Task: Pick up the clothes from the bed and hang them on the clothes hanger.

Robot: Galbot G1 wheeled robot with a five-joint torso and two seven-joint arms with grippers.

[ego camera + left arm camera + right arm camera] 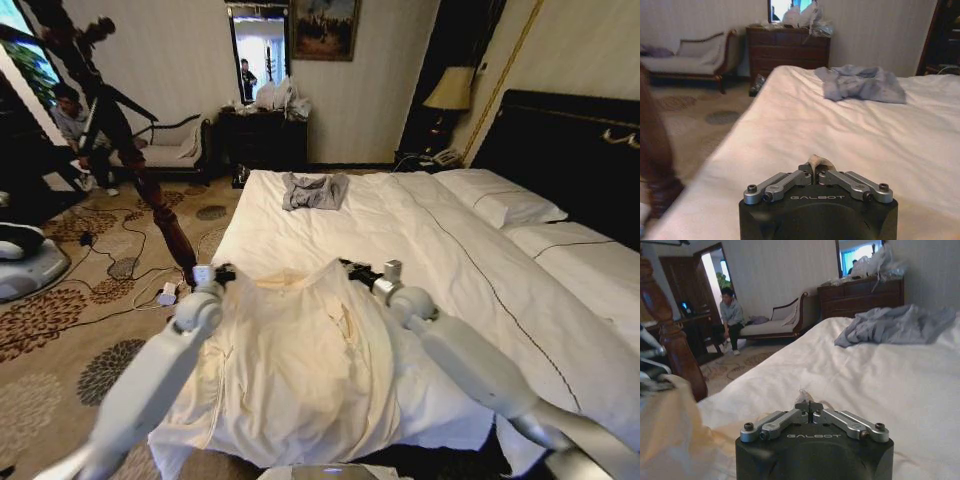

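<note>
My left gripper: at the left shoulder of the cream, pale-yellow, wrinkled thin-fabric shirt. In my left wrist view the gripper has its fingers pressed together on a small fold of cream cloth.

My right gripper: at the other shoulder of the shirt, near the collar. In my right wrist view the gripper has its fingers together, with a little pale cloth at the tips.

The shirt: spread out between my two arms at the near end of the large wide bed with white sheets. The collar points away from me, the body hangs toward the near edge (the fabric is creased down the middle). A part of it shows also as a pale mass in the right wrist view.

The bed: the white sheet lies flat beyond both grippers. White pillows lie against the tall dark headboard on my right side.

Small grey crumpled garment: on the far part of the bed, well apart from the shirt; I see it ahead of each wrist.

Dark turned-wood coat stand: stands tilted in my head view, on the patterned carpet to my left, just beside the bed corner.
</note>
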